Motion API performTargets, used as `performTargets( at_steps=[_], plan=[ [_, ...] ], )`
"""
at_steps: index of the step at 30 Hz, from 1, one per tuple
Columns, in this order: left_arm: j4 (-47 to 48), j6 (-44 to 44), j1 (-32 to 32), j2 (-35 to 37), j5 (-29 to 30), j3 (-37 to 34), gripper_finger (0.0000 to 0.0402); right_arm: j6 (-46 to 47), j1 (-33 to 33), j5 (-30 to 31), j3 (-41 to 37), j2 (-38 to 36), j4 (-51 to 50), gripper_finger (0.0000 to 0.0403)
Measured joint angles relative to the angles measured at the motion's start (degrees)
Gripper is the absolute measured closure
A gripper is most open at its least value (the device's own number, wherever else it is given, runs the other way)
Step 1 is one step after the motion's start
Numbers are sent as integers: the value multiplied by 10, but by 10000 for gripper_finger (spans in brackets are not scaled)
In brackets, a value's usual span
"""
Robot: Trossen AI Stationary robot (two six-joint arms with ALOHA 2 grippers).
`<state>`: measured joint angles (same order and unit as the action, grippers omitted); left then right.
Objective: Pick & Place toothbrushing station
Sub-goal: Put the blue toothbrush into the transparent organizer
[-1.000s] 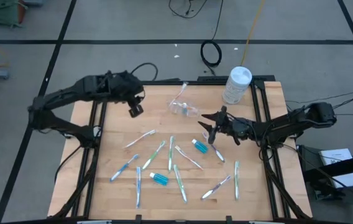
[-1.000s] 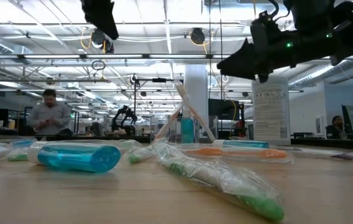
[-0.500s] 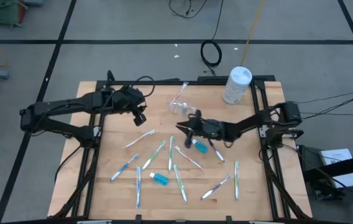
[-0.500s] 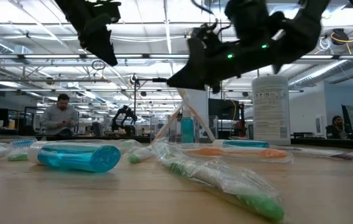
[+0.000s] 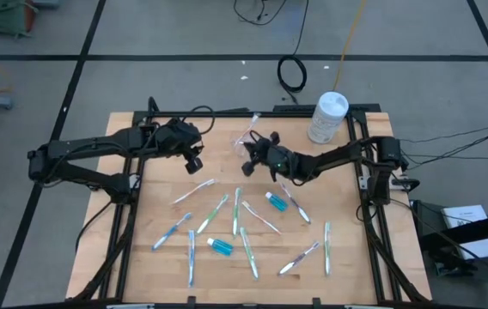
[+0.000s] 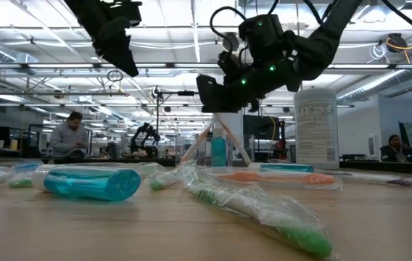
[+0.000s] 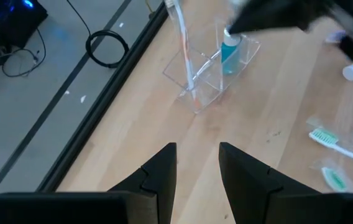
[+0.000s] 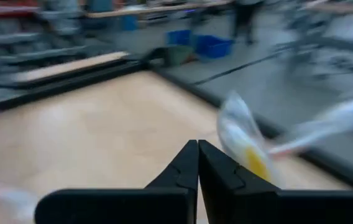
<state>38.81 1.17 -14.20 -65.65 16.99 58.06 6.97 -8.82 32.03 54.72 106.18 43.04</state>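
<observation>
Right now the right gripper (image 5: 253, 155) is hanging by the clear plastic cup (image 5: 250, 147) at the table's back edge, jaws pressed together on nothing. The left gripper (image 5: 195, 163) is waiting nearby, jaws spread. About ten wrapped toothbrushes (image 5: 248, 251) and two blue tubes (image 5: 220, 247) are lying scattered; all look light and slippery, so grabbing the middle seems best.
</observation>
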Motion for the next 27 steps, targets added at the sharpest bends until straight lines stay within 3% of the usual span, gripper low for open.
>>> performTargets(
  at_steps=[7, 11, 17, 27],
  plan=[
    [0, -9, 0, 0, 0, 0, 275, -66, -1, 178, -1, -38, -67, 402],
    [0, -9, 0, 0, 0, 0, 275, -107, -15, 207, 0, -58, -64, 402],
    [0, -9, 0, 0, 0, 0, 275, -116, -43, 188, 0, -85, -90, 402],
    [0, -10, 0, 0, 0, 0, 275, -108, -9, 5, 0, -122, -120, 403]
  ],
)
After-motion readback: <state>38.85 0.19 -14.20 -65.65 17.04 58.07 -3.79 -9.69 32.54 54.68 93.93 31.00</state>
